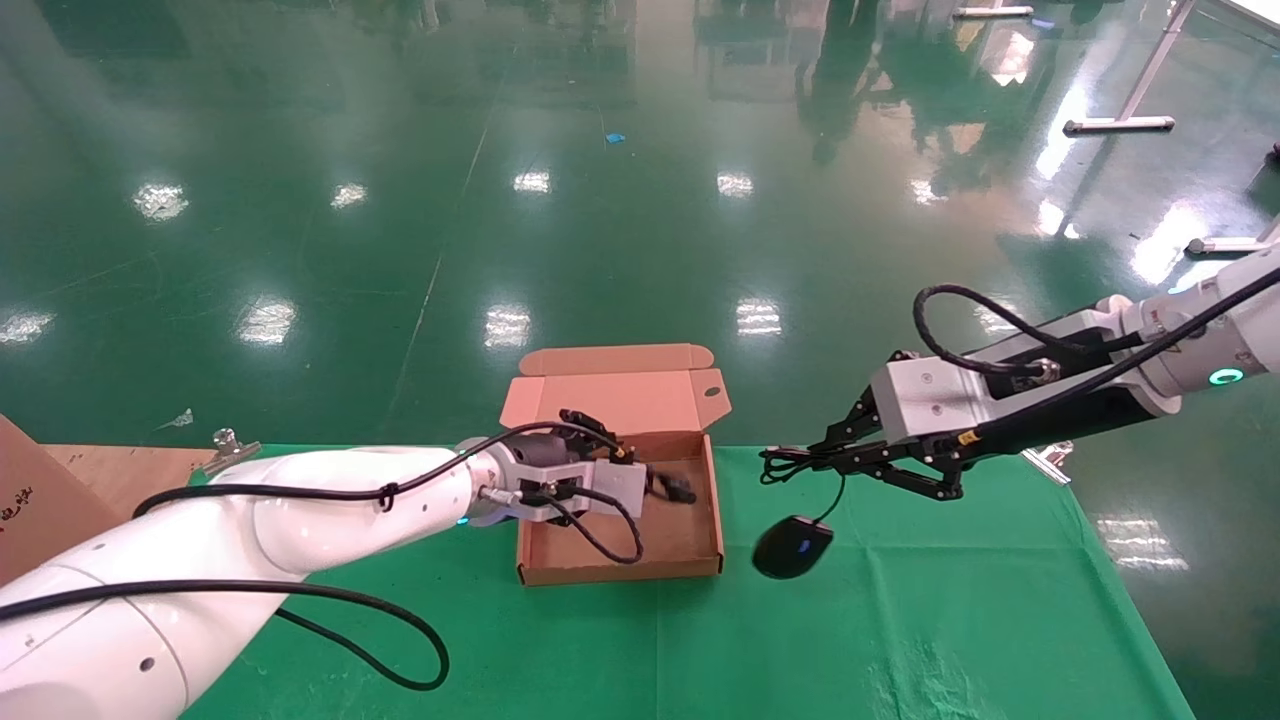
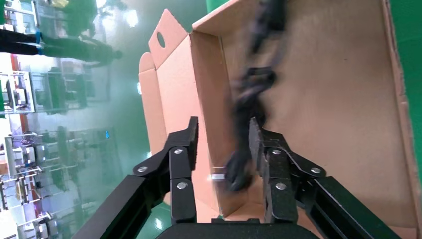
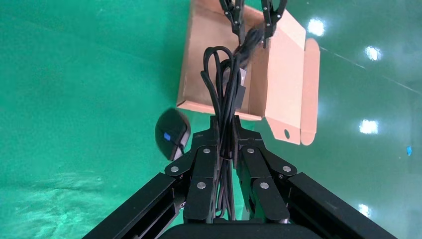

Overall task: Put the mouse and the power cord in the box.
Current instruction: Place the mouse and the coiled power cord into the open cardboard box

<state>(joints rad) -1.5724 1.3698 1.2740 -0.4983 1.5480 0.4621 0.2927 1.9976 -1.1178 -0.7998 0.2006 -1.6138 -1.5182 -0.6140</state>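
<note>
Nearest the head camera, the left arm's white casing crosses the green-covered counter [image 1: 900, 620] from the lower left, reaching toward the box [image 1: 620, 560]. Its left gripper [image 2: 221, 132] hangs over the open box with its 2 fingers [image 2: 181, 149] spread apart; between them the power cord [image 2: 249, 119] shows as a blurred black strand touching neither pad, with its chunky end [image 1: 680, 488] over the box floor. The brown cardboard box sits on the counter with its hinged lid [image 1: 620, 395] standing open at the far side, the small oval hole visible near the lid's right edge. Just right of the box, the mouse [image 1: 792, 546] dangles low over the cloth, its blue mark facing up; whether it touches the cloth cannot be told. Its thin cable rises to the right gripper [image 3: 226, 144], which is pressed together on a looped bundle of that cable [image 3: 224, 84], held above the counter beside the box's right wall. The right arm stretches in from the right edge.
</note>
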